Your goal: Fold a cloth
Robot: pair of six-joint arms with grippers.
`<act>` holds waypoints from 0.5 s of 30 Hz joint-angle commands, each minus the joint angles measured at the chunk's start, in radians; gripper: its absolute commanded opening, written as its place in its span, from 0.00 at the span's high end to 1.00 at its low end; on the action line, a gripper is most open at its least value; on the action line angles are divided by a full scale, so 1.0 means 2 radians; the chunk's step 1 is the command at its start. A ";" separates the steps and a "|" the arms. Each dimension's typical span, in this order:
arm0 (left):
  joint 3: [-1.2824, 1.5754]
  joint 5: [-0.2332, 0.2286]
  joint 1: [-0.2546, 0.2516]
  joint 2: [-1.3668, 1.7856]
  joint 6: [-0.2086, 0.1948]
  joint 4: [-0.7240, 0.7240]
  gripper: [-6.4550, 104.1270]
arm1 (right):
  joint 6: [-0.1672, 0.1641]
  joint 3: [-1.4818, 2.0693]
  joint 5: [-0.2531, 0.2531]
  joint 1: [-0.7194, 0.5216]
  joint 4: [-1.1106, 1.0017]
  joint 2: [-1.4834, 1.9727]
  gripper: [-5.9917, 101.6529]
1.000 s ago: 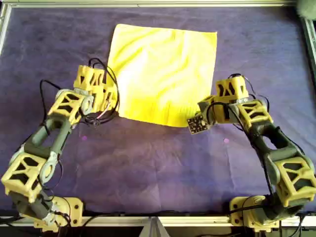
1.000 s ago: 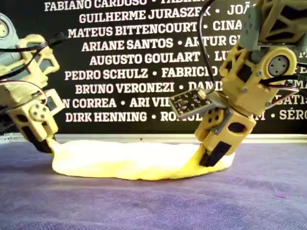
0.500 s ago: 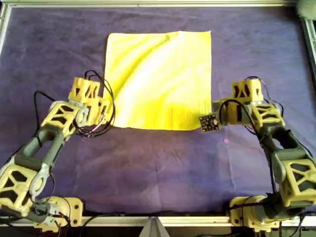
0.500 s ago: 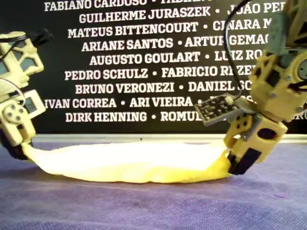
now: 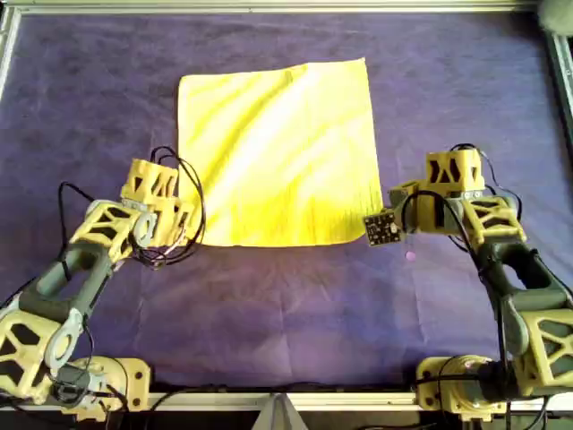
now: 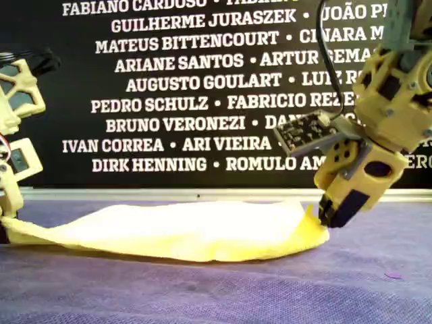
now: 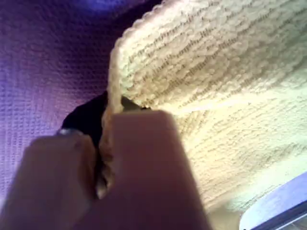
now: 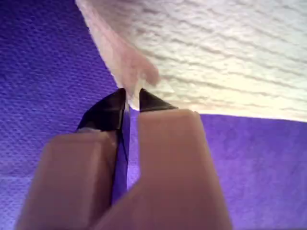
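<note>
The yellow cloth [image 5: 277, 152] lies spread on the purple covering, its near edge raised between two arms. In the first wrist view my first gripper [image 7: 108, 120] is shut on a folded corner of the cloth [image 7: 216, 72]. In the second wrist view my second gripper [image 8: 130, 101] pinches the very tip of a corner of the cloth [image 8: 216, 48]. One arm's gripper [image 5: 183, 228] is at the near corner on the overhead view's left, the other's [image 5: 387, 219] at the near corner on its right. The wrist views do not show which is which. In the exterior view the cloth [image 6: 189, 229] sags between them.
The dark purple covering [image 5: 286, 313] spans the table inside a metal frame [image 5: 269, 7]. A black banner with white names [image 6: 202, 81] stands behind. A small pink speck [image 5: 410, 256] lies near the arm on the overhead view's right.
Both arms have pulled the cloth's near corners apart and toward the near edge. The cloth is flatter and wider. In the exterior view the gripper on the left has moved further left.
</note>
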 commanded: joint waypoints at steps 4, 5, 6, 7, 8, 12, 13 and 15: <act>-0.104 -0.002 0.001 0.023 0.004 -0.018 0.95 | -0.002 -0.060 0.001 -0.005 -0.078 0.028 0.88; -0.121 -0.002 0.008 0.018 0.004 -0.023 0.95 | -0.002 -0.067 0.001 -0.005 -0.096 0.023 0.88; -0.138 -0.002 0.017 0.011 0.004 -0.028 0.95 | -0.002 -0.072 0.001 -0.005 -0.113 0.018 0.88; -0.157 -0.002 0.023 0.002 0.004 -0.035 0.95 | -0.002 -0.077 0.001 -0.004 -0.131 0.013 0.88; -0.177 -0.002 0.027 -0.009 0.004 -0.041 0.95 | -0.002 -0.085 0.001 -0.004 -0.150 0.008 0.88; -0.249 -0.002 0.048 -0.077 0.004 -0.058 0.95 | -0.002 -0.120 0.001 -0.005 -0.225 -0.041 0.88; -0.267 -0.002 0.052 -0.094 0.004 -0.058 0.95 | -0.002 -0.133 0.001 -0.005 -0.239 -0.054 0.88; -0.298 -0.002 0.059 -0.126 0.003 -0.058 0.95 | 0.001 -0.146 0.001 -0.005 -0.250 -0.082 0.88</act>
